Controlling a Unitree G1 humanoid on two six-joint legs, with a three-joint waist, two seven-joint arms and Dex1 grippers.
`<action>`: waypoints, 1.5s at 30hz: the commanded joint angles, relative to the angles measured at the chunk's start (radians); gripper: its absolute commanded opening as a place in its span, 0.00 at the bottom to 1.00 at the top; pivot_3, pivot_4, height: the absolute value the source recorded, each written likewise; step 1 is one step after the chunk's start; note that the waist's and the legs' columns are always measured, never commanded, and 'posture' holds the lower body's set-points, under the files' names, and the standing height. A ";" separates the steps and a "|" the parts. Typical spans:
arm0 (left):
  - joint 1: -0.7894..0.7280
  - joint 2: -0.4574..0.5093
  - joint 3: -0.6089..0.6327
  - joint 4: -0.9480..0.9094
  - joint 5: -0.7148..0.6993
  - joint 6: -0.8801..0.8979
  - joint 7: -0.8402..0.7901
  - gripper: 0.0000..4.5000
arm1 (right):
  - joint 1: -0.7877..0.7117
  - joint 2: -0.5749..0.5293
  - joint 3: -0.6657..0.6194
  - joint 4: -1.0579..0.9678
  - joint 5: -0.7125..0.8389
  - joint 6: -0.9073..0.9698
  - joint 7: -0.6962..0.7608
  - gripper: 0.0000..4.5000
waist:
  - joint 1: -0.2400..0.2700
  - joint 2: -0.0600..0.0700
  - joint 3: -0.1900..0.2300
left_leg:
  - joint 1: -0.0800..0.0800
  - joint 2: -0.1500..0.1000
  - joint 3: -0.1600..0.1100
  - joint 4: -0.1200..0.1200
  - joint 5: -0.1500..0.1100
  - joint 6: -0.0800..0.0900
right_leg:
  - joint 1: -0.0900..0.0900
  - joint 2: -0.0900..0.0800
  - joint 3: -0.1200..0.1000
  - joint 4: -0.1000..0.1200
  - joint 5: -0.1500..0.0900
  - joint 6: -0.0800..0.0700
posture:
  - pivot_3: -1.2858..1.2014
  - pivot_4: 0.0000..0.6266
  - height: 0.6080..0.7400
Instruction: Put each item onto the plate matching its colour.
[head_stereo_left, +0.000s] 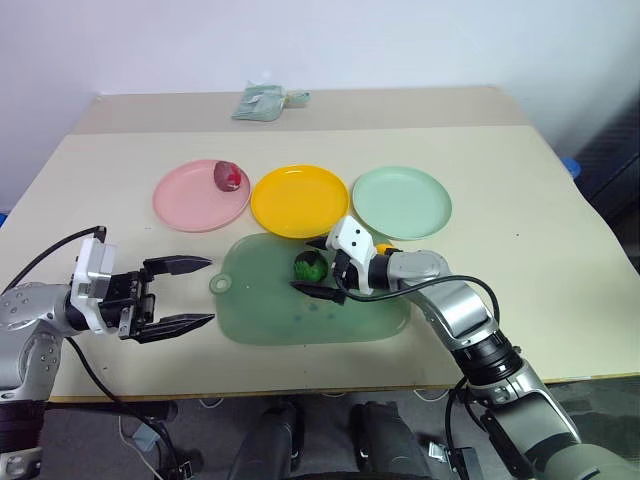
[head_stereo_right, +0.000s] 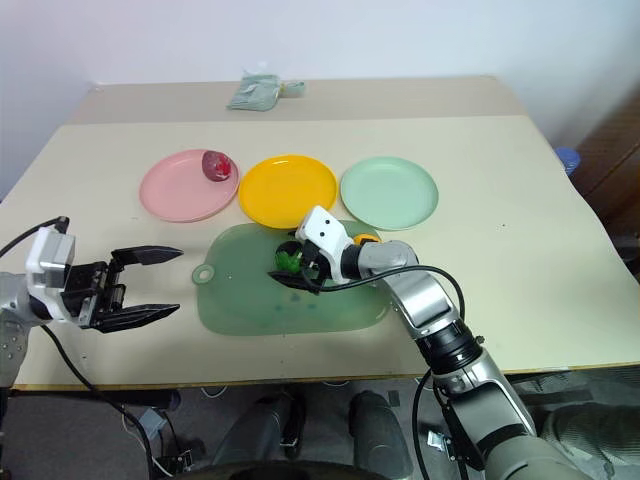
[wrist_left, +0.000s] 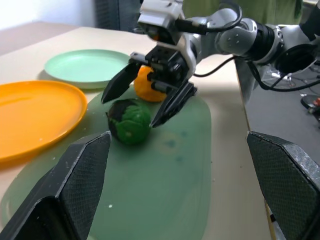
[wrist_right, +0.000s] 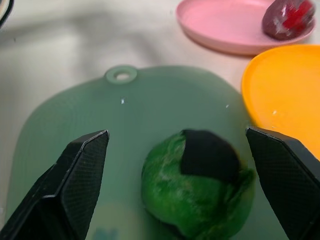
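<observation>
The glossy red item (head_stereo_left: 228, 176) lies on the pink plate (head_stereo_left: 190, 205). To its right stand the yellow plate (head_stereo_left: 299, 205) and the mint green plate (head_stereo_left: 402, 202), both bare. The dark green-and-black item (head_stereo_left: 310, 266) rests on the translucent green board (head_stereo_left: 300, 315). My right gripper (head_stereo_left: 313, 268) is open, one finger on each side of this green item (wrist_right: 200, 185), apart from it. The orange item (wrist_left: 149, 85) sits on the board just behind that gripper. My left gripper (head_stereo_left: 207, 292) hangs open at the board's left end, pointing right, holding nothing.
A crumpled pale green bag (head_stereo_left: 262, 102) lies at the far edge of the table. The board has a hole tab (wrist_right: 120, 75) at its left end. Bare tabletop (head_stereo_left: 530, 230) stretches to the right of the mint plate.
</observation>
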 joint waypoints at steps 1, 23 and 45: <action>0.028 -0.011 0.031 -0.055 -0.011 -0.006 0.025 0.99 | -0.027 0.008 0.007 -0.002 -0.017 -0.017 0.008 0.94 | 0.000 0.000 0.000 | 0.000 0.000 0.000 0.000 0.000 0.000 | 0.000 0.000 0.000 0.000 0.000 0.000 | 0.52 0.24 1.00; 0.044 -0.075 0.026 -0.057 0.008 -0.028 0.097 1.00 | -0.330 -0.027 -0.333 0.306 0.048 -0.134 -0.101 0.59 | 0.002 0.000 0.000 | 0.000 0.000 0.000 0.000 0.000 0.000 | 0.000 0.000 -0.001 0.000 0.000 -0.001 | 0.52 0.24 1.00; 0.061 -0.095 0.024 -0.066 0.023 -0.049 0.108 1.00 | -0.393 -0.057 -0.397 0.801 0.034 -0.496 0.026 0.99 | -0.023 0.004 0.002 | 0.000 0.000 0.000 -0.007 0.004 -0.002 | 0.000 0.001 -0.001 0.001 0.001 0.001 | 0.52 0.24 1.00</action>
